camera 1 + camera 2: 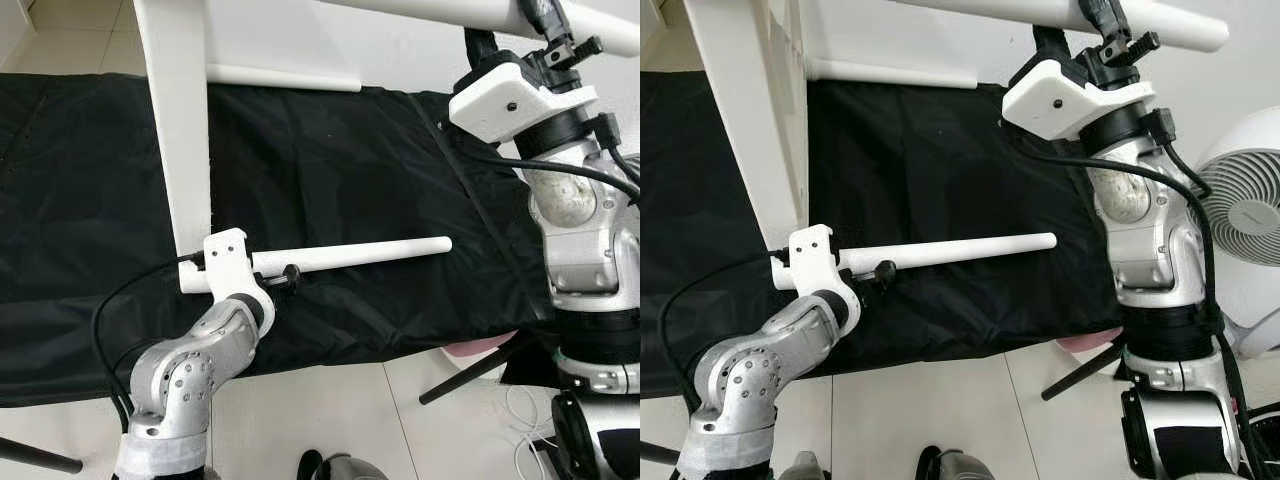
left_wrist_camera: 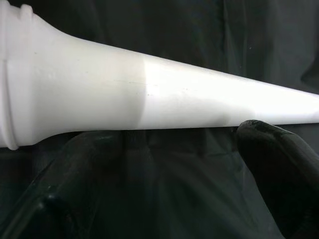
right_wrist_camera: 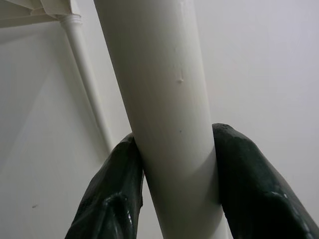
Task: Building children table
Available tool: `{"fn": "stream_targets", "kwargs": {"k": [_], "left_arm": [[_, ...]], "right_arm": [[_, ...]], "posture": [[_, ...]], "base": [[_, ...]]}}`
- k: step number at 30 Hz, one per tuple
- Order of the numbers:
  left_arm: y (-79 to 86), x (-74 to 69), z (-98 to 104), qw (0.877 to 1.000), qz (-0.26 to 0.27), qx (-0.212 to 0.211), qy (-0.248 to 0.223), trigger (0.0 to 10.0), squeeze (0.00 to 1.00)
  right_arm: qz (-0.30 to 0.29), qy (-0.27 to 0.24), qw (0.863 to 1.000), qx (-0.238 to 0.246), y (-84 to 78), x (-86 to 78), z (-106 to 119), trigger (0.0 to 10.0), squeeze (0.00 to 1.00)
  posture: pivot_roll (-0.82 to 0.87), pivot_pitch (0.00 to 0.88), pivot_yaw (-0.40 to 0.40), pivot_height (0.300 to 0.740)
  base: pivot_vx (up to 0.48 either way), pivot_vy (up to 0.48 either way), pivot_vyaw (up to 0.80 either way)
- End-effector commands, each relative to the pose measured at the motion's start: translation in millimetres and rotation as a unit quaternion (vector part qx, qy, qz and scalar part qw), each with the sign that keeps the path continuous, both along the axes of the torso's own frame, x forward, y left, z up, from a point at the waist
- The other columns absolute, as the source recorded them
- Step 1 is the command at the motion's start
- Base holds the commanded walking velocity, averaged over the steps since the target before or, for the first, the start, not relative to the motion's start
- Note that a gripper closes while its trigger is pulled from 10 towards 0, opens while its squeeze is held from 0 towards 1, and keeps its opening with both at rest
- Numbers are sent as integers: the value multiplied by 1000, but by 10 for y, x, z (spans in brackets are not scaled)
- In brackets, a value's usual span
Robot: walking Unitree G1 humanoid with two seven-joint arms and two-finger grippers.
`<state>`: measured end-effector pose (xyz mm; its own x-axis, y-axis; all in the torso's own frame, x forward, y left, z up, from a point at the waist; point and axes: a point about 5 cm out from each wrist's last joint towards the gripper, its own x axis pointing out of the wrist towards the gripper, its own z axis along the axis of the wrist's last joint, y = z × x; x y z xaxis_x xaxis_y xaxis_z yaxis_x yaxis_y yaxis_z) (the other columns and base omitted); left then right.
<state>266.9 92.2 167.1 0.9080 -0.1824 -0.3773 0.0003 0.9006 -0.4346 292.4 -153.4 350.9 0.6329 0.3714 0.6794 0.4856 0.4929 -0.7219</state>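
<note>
Seen from above: a black cloth (image 1: pixel 380 200) spread over a table top, with a white leg (image 1: pixel 350 256) lying on it, and near its thick end the left tool (image 1: pixel 285 278), black fingers (image 2: pixel 279 164) open. Higher up on the right, the right tool (image 3: pixel 174 174) clamped around another white leg (image 3: pixel 164 99), beside a white frame (image 1: pixel 180 130).

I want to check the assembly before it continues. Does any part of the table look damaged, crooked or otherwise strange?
Nothing looks damaged. The left gripper is open at a white table leg on the black cloth; the right gripper clamps another leg. That leg has only a tiny surface nick.
</note>
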Motion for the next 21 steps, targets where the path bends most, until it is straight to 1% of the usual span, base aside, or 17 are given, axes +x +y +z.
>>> {"fn": "stream_targets", "kwargs": {"k": [1, 2, 3, 4, 5, 6, 7, 8, 9, 11, 15, 16, 17, 19, 20, 21], "left_arm": [[-108, -9, 16, 999, 29, -40, 7, 10000, 0], [-110, -4, 17, 999, 29, -39, 6, 10000, 0], [-114, 8, 20, 999, 29, -38, 6, 10000, 0], [-117, 20, 23, 999, 31, -37, 6, 10000, 0], [-119, 28, 25, 999, 32, -36, 7, 10000, 0], [-119, 28, 25, 999, 32, -36, 7, 10000, 0], [-118, 37, 26, 999, 34, -34, 7, 10000, 0], [-121, 58, 49, 999, 37, -35, 6, 10000, 0], [-138, 75, 74, 999, 35, -34, 4, 10000, 0], [-196, 101, 123, 999, 22, -36, 0, 10000, 0], [-243, 115, 132, 999, 18, -35, 4, 10000, 0], [-270, 129, 138, 999, 16, -35, 5, 10000, 0], [-298, 150, 151, 999, 14, -34, 5, 10000, 0], [-324, 175, 168, 999, 12, -33, 4, 10000, 0], [-329, 188, 176, 999, 12, -33, 4, 10000, 0], [-329, 188, 176, 999, 12, -33, 4, 10000, 0]], "right_arm": [[-8, -28, 996, 84, -206, -89, 120, 0, 0], [-12, -30, 996, 88, -218, -94, 122, 0, 0], [-20, -34, 994, 103, -252, -105, 137, 7137, 0], [-29, -41, 991, 126, -301, -120, 156, 1059, 0], [-34, -45, 988, 141, -333, -130, 168, 1059, 0], [-34, -45, 988, 141, -333, -130, 168, 1059, 0], [-39, -48, 986, 154, -364, -138, 176, 3216, 0], [-48, -55, 982, 174, -416, -150, 201, 0, 0], [-53, -60, 979, 187, -452, -161, 221, 1451, 0], [-58, -61, 975, 205, -485, -163, 237, 1451, 0], [-58, -59, 973, 215, -486, -161, 239, 1294, 0], [-57, -58, 972, 220, -485, -159, 239, 706, 0], [-56, -53, 972, 223, -480, -157, 238, 471, 0], [-55, -48, 972, 225, -472, -154, 236, 471, 0], [-58, -49, 971, 228, -476, -165, 240, 0, 0], [-58, -49, 971, 228, -476, -165, 240, 0, 0]], "posture": [[-27, 78, -79, 740], [-27, 78, -79, 740], [-25, 76, -79, 740], [-24, 79, -80, 740], [-24, 79, -80, 740], [-24, 79, -80, 740], [-24, 80, -79, 740], [-22, 87, -78, 740], [-22, 88, -78, 740], [-25, 94, -79, 740], [-21, 100, -79, 740], [-19, 106, -80, 740], [-19, 112, -77, 740], [-20, 115, -77, 740], [-21, 121, -72, 740], [-21, 121, -72, 740]], "base": [[0, 0, 0], [0, 0, 0], [0, 0, 0], [0, 0, 0], [0, 0, 0], [0, 0, 0], [0, 0, 0], [0, 0, 0], [0, 0, 0], [0, 0, 0], [0, 0, 0], [0, 0, 0], [0, 0, 0], [0, 0, 0], [0, 0, 0], [0, 0, 0]]}}
